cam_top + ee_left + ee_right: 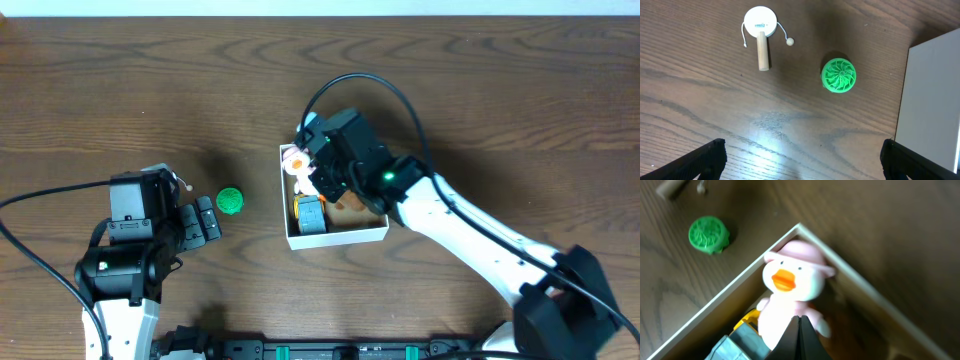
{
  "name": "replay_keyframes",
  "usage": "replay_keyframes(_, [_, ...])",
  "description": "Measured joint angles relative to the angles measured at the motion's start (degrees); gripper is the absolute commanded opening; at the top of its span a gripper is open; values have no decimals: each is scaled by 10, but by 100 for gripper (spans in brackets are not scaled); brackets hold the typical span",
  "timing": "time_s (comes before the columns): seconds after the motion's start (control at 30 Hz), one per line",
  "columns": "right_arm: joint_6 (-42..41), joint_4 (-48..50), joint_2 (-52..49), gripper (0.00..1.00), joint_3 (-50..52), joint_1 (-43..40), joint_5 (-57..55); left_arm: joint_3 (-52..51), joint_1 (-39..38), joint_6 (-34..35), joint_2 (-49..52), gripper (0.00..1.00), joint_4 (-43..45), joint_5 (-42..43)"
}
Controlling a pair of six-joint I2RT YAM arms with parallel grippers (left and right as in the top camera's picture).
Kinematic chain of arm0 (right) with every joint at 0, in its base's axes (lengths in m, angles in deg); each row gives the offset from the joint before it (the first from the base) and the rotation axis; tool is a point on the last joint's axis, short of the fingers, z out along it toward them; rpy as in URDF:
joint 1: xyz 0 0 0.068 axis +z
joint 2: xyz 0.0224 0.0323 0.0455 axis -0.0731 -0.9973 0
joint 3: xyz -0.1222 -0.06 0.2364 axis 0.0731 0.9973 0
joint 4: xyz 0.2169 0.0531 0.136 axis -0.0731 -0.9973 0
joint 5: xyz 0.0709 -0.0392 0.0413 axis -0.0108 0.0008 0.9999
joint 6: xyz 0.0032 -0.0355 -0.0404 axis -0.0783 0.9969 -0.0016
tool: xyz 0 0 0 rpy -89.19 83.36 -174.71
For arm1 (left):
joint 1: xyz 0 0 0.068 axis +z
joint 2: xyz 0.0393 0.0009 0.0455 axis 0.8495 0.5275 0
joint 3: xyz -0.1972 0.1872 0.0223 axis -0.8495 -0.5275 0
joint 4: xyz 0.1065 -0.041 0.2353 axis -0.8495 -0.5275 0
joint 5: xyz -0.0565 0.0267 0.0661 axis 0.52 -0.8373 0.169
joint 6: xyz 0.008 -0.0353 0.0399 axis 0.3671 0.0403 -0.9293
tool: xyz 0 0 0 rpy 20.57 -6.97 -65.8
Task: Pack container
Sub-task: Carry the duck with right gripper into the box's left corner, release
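Right wrist: duck (pixel 790 286) in container (pixel 735 282) corner, right gripper (pixel 800 330) closed above; we judge the green disc (pixel 708 235), left, comes next; left gripper (pixel 802 157) open.

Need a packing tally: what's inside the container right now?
A pale duck toy with an orange beak sits in one corner of the container, a yellow-and-grey toy beside it. The right gripper above hides much of the remaining floor.

Overhead looks down; close wrist views share the green disc (pixel 838 75).
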Motion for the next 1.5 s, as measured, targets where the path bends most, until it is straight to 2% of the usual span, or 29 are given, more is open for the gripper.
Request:
replay_keyframes(0.4, [-10, 32, -92, 1, 0, 26, 9, 0, 0, 0, 0, 98, 0, 0])
replay_keyframes(1.5, [-35, 61, -145, 1, -16, 24, -35, 0, 0, 0, 0, 98, 0, 0])
